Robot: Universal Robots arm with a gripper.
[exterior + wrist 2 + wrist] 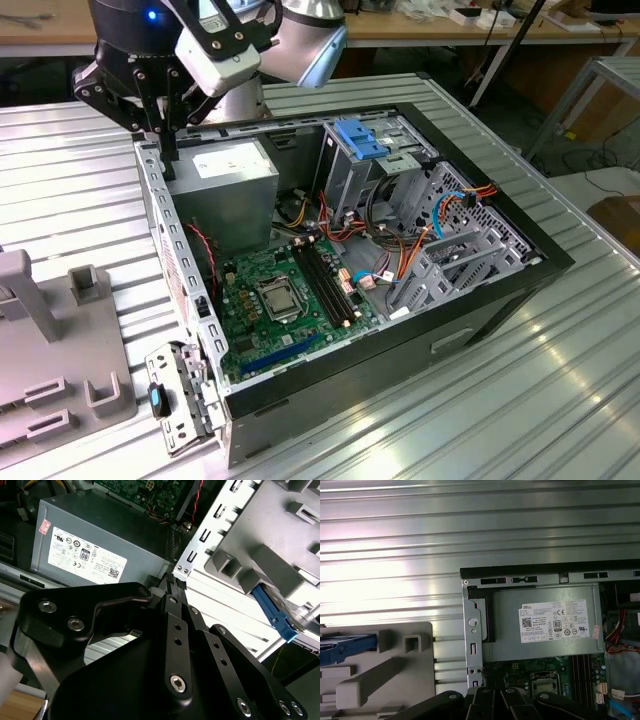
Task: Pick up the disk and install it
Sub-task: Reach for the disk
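One claw, fingers pressed together and empty, hangs above the power supply of the case, the disk lying apart on the grey stand at the exterior view's left; I judge pickup unstarted, needing opened fingers.

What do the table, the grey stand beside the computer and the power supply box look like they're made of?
Table: likely bare aluminium; shiny ribbed strips that glare in the light.
Stand: probably matte grey plastic; dull even colour, blocky shapes.
Power supply box: apparently grey sheet metal; flat panels with a soft sheen.
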